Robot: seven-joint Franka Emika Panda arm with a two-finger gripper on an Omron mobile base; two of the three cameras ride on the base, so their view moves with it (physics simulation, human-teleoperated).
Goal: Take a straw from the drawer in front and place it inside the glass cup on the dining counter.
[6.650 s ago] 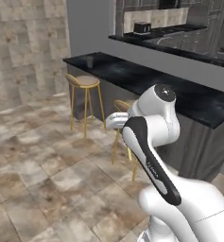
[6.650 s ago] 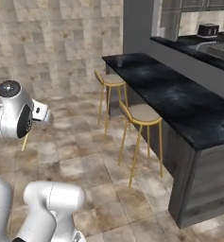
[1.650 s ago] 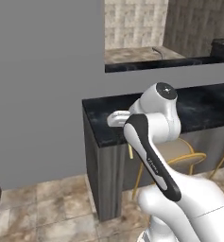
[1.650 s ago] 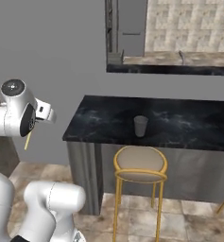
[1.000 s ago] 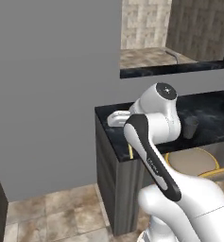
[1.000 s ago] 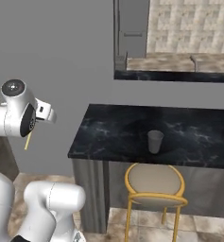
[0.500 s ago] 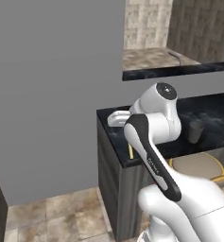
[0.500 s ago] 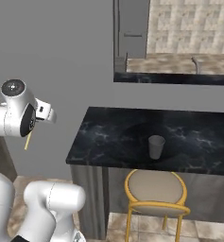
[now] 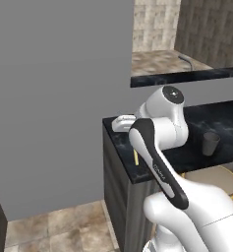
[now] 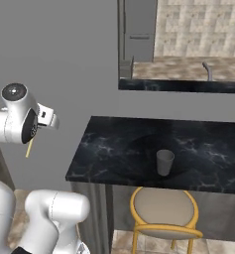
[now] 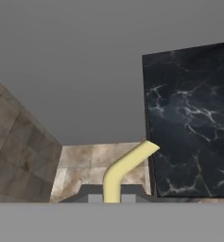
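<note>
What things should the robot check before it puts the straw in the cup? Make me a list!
1. Straw held in the tool: ok, it sticks out from between the shut tips.
2. Glass cup upright on the dining counter: ok.
3. Cup free of clutter nearby: ok, bare counter around it.
4. Tool above the cup: not ok, it hangs past the counter's end, over the floor.
5. Straw pointing down into the cup: not ok, it isn't lined up with it.
6. Stool out of the way: ok, it sits below the counter.
</note>
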